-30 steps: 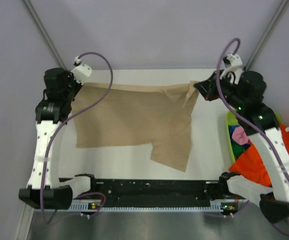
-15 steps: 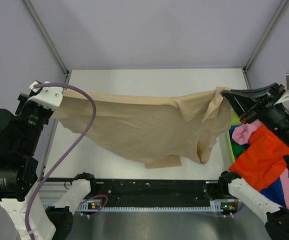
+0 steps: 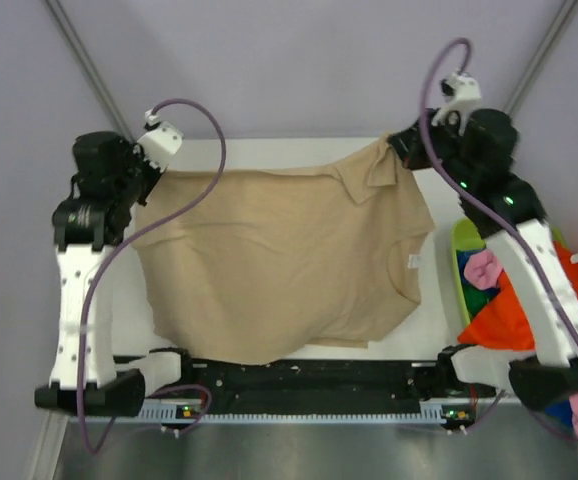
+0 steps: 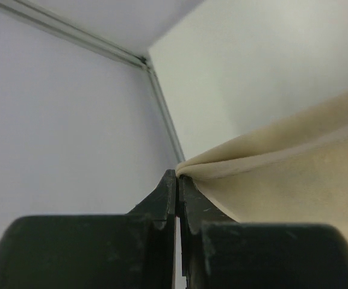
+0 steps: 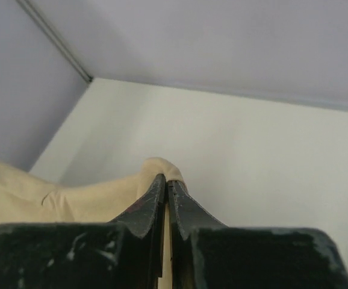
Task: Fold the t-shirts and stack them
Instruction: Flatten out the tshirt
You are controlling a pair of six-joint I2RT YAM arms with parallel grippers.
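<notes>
The tan t-shirt [image 3: 279, 260] hangs spread between my two grippers over the white table, its lower hem near the front edge. My left gripper [image 3: 151, 176] is shut on its far left corner; the pinched tan cloth [image 4: 270, 174] shows at the fingertips in the left wrist view. My right gripper [image 3: 397, 150] is shut on its far right corner, with a fold of tan cloth [image 5: 159, 165] over the fingertips in the right wrist view. The orange t-shirt [image 3: 514, 310], pink t-shirt [image 3: 482, 270] and a bit of blue cloth lie at the right.
A lime-green basket [image 3: 461, 245] stands at the table's right edge with the other shirts heaped in and over it. The black rail [image 3: 299, 385] with both arm bases runs along the near edge. Grey walls and metal frame posts enclose the table [image 3: 299, 150].
Both arms swung out wide and up with the shirt half a second ago, then came back toward the far side. The shirt now hangs flatter and more spread than one second ago.
</notes>
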